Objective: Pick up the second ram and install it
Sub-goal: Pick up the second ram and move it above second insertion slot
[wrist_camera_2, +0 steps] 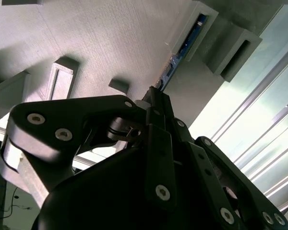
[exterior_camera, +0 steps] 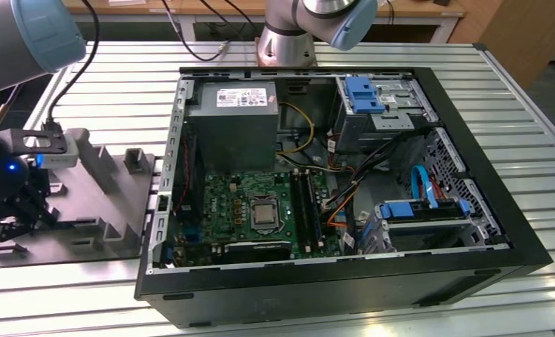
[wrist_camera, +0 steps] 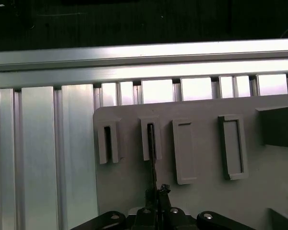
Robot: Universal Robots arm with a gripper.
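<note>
Grey fixture [wrist_camera: 125,191], slim dark-blue second ram [wrist_camera_2: 182,48] in slot, gripper [wrist_camera_2: 156,93] pinching it

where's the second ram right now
The second ram stands on edge in a slotted block of the grey fixture plate, on the exterior view's left of the computer case, with the gripper shut on it.

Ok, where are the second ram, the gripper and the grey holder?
second ram [wrist_camera_2: 175,60]: second wrist view, blue strip's middle.
gripper [wrist_camera: 155,190]: first wrist view, between its fingertips.
grey holder [exterior_camera: 118,203]: exterior view, bare base plate.
</note>
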